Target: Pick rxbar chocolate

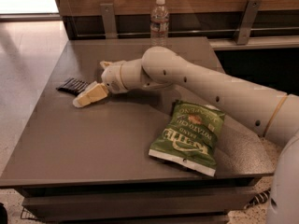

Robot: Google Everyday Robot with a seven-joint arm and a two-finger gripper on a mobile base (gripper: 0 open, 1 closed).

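The jaws stand spread apart with nothing between them: the gripper (89, 84) hangs low over the left rear part of the table (93, 143), its near finger (91, 95) slanting down and to the left with its tip close to the tabletop, while only the tip of the far finger (105, 64) shows above the wrist. The rxbar chocolate (71, 85) lies flat on the table just to the left of the gripper, its right end just beside the near finger; whether the two touch cannot be told. It is a single dark bar with pale stripes, not held by anything

Behind the gripper the pale arm (210, 90) runs rightward across the table and out at the right edge of the view, passing above the upper corner of the chip bag (189, 136). That bag, green and lying flat near the right front of the table, is closed, so its contents are hidden. The water bottle (159, 15) stands upright at the table's back edge with its white cap on; how full it is cannot be told

Counted: one bar, one chip bag, one bottle, and two metal brackets (109, 20) on the wooden wall behind
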